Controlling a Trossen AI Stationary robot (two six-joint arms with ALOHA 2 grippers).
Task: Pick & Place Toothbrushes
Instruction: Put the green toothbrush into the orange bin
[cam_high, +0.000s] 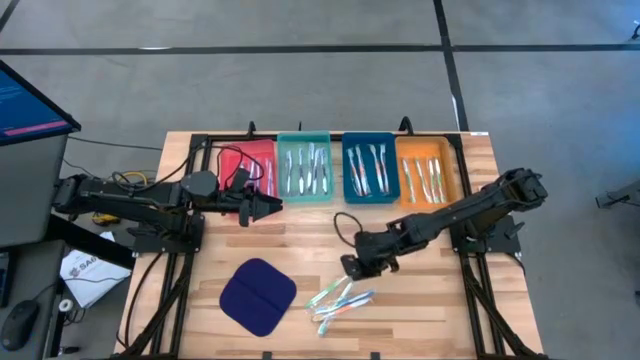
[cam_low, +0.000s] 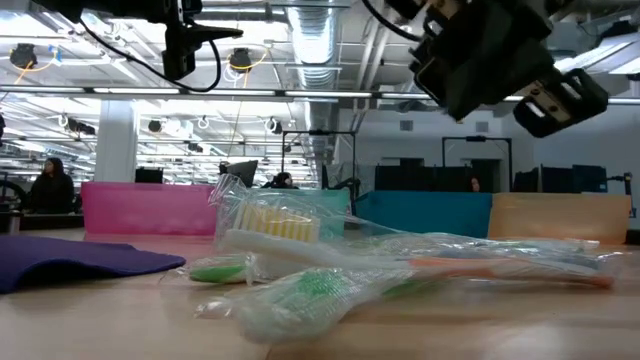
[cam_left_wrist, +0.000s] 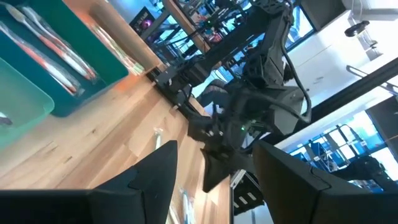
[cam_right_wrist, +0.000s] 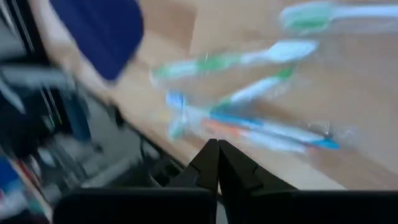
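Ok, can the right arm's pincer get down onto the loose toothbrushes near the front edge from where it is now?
Probably yes. The right pincer hangs shut just above the toothbrushes, with nothing between. The blue pad lies to one side, and the left pincer waits by the red tray.

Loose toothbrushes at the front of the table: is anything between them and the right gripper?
Nothing visible. The right gripper, shut and empty, hangs just beside the wrapped whitish toothbrushes, with only bare wooden table between them. The dark blue cloth pad lies off to the side.
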